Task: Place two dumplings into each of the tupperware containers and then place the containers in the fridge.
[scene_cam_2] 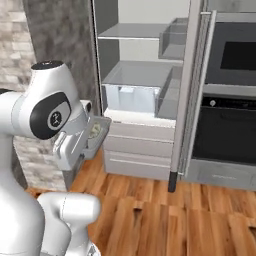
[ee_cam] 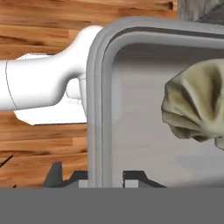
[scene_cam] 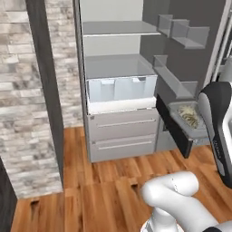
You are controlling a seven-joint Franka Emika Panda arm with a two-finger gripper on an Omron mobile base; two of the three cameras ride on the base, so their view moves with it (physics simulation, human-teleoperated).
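Matt plastic container [ee_cam: 98, 109], wood floor [scene_cam: 104, 190]

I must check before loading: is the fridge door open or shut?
Open. The fridge shows its pale inside, shelves and drawer, and the door is swung aside.

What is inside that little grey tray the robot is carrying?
The tupperware container holds pale crimped dumplings; the left base view shows them too. How many I cannot tell, since the arm and the picture's edge cut them off.
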